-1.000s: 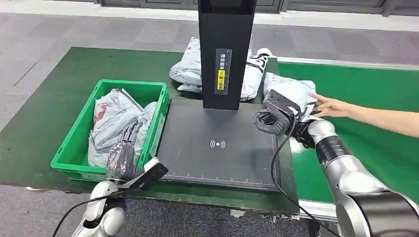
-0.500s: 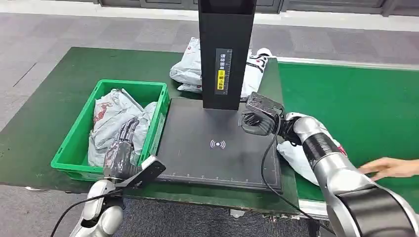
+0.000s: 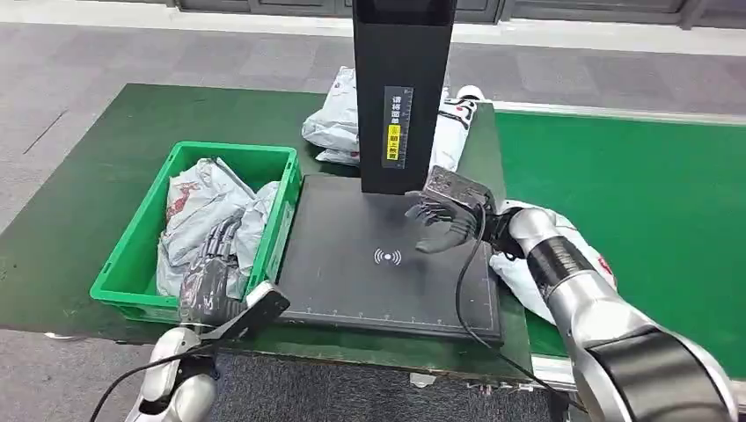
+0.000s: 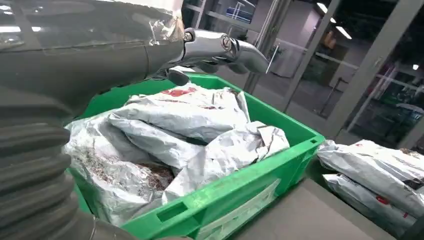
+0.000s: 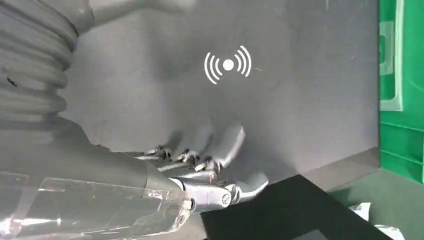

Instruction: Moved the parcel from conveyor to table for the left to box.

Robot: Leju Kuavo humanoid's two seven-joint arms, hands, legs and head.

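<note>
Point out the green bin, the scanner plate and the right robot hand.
green bin [image 3: 284,204], head view, right wall.
scanner plate [image 3: 352,290], head view, bare surface near front.
right robot hand [image 3: 440,218], head view, middle of hand.

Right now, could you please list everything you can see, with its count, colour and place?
crate: one, green, on the table's left part, holding grey-white parcels.
scanner pad: one, black with a white signal mark, beside the crate, under a black column.
parcels behind the column: a pile, count unclear, grey-white.
parcel on the conveyor's edge: one, grey-white, partly under the right arm.
table: one, green top.
conveyor: one, green belt, right of the pad.
left hand: one, dark, over the crate's near edge, holding nothing.
right hand: one, dark, fingers spread above the pad, holding nothing.
</note>
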